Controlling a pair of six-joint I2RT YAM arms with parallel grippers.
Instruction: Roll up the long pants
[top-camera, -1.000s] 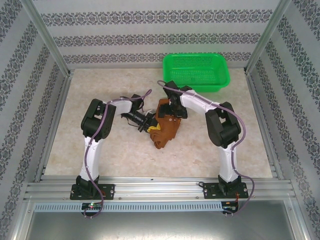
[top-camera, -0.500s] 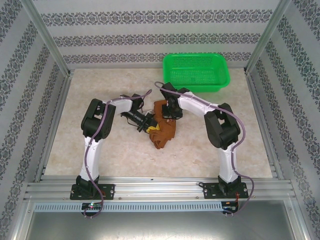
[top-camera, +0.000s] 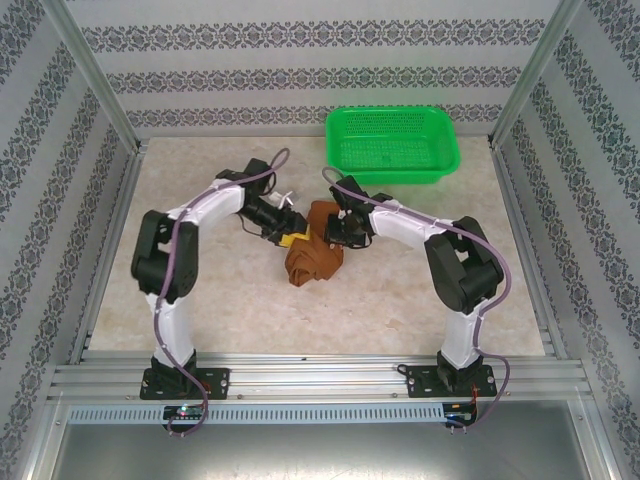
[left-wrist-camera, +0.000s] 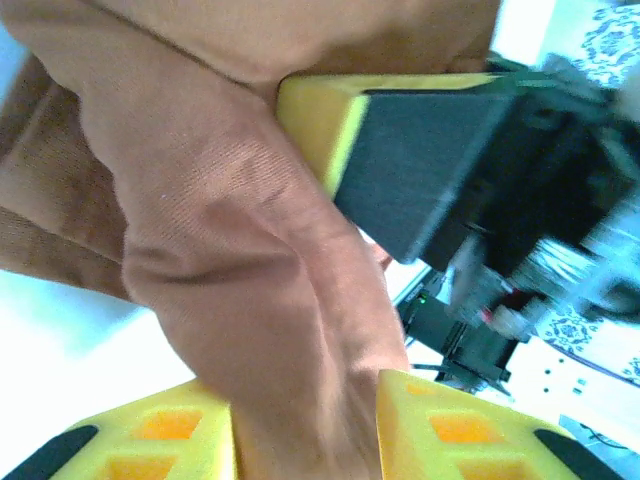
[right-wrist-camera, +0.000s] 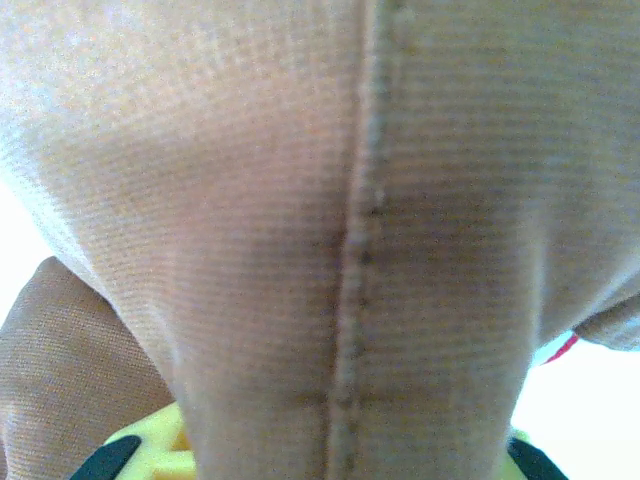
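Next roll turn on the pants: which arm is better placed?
Left, probably. The long pants fill the gap between the fingers of the left gripper, at the bundle's edge. The right gripper also meets the bundle, but fabric drapes its camera, so its hold is unclear.

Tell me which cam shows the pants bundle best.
Top external: the long pants show as a whole bundle on the table, between left gripper and right gripper. Left wrist: a fold between yellow fingers; right wrist: close fabric, a seam.
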